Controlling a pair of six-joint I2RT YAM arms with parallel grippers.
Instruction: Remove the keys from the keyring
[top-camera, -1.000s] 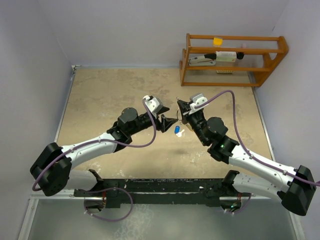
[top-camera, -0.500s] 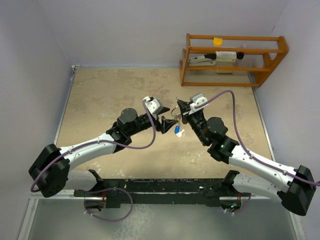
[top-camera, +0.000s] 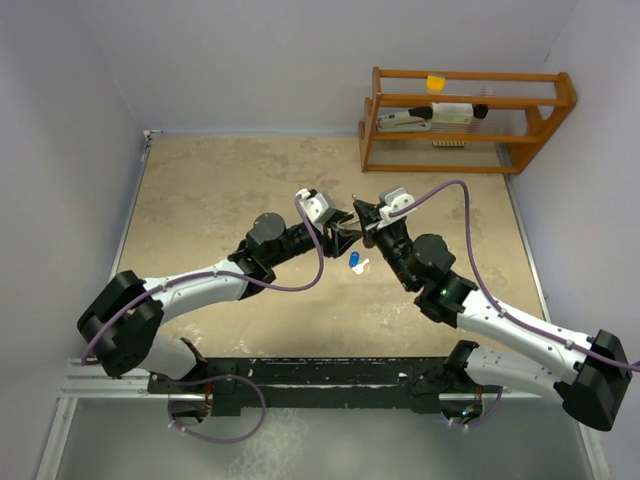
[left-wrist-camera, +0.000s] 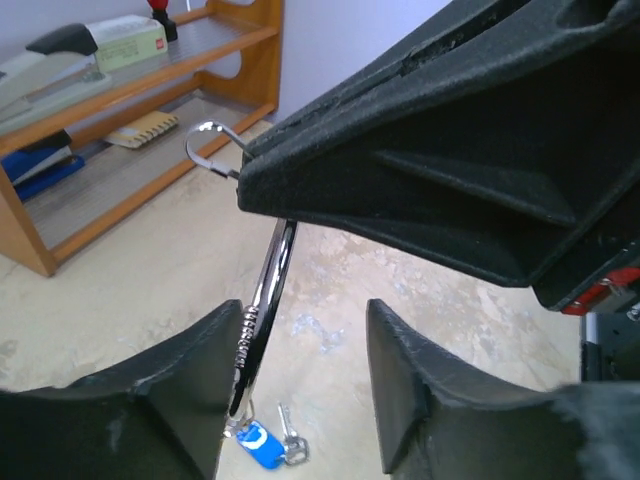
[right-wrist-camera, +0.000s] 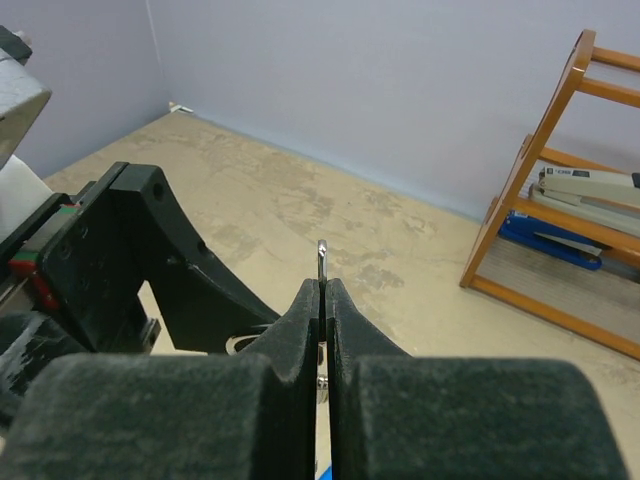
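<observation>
Upright silver keyring (left-wrist-camera: 264, 298), blue-headed keys (left-wrist-camera: 266, 445) beneath.

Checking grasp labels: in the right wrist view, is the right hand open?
No, the right hand is shut, its black tips pinching a thin silver metal strip that pokes up between them.

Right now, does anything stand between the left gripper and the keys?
Nothing visible does. The left gripper is open, and the keys lie on the table beyond its fingers. The keyring runs beside one finger, and the right gripper is shut on its upper part.
</observation>
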